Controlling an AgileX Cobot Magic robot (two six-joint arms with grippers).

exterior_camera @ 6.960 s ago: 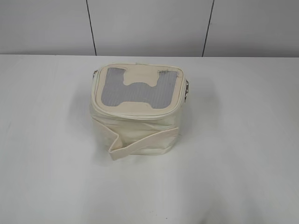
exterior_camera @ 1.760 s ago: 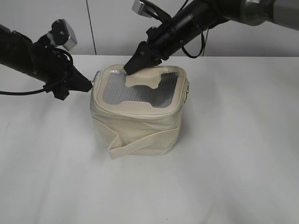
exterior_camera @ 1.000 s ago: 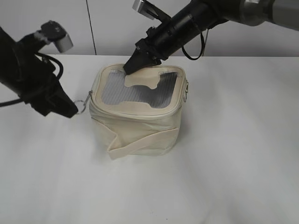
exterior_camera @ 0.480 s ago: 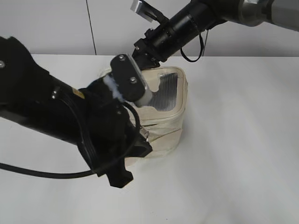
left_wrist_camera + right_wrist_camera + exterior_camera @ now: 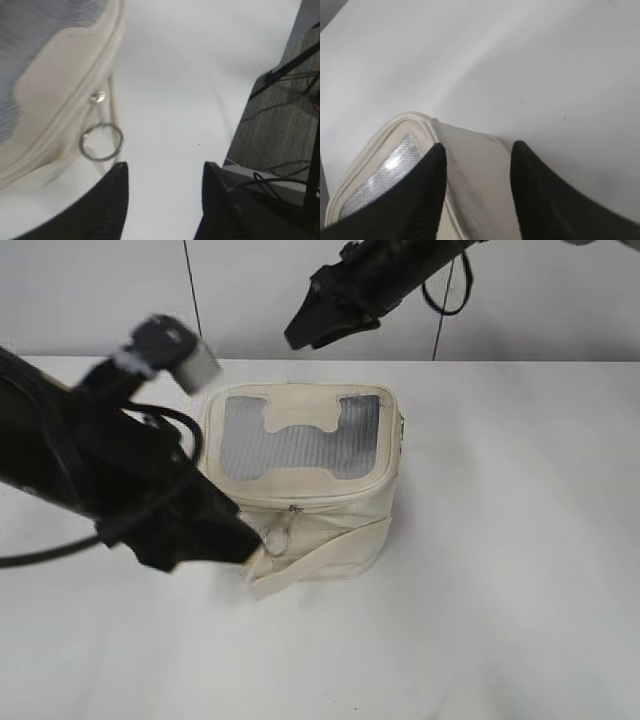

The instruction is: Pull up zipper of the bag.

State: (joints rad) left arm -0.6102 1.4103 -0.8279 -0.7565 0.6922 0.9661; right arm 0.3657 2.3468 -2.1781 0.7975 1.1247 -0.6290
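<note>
Small boxy cream-white fabric bag (image 5: 305, 485) with grey mesh top sits mid white worktop (image 5: 500, 590). Cream zipper track (image 5: 300, 502) runs round the top rim; silver slider with ring pull (image 5: 101, 141) hangs at front face. Left gripper (image 5: 162, 185): fingers spread wide, empty, just beside the ring, not touching. Right gripper (image 5: 477, 165): parted, empty, raised above bag's rear edge. Flat cream strap (image 5: 320, 558) crosses the front.

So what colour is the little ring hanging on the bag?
Silver. The ring hangs from the cream bag; the left wrist view shows it best.
</note>
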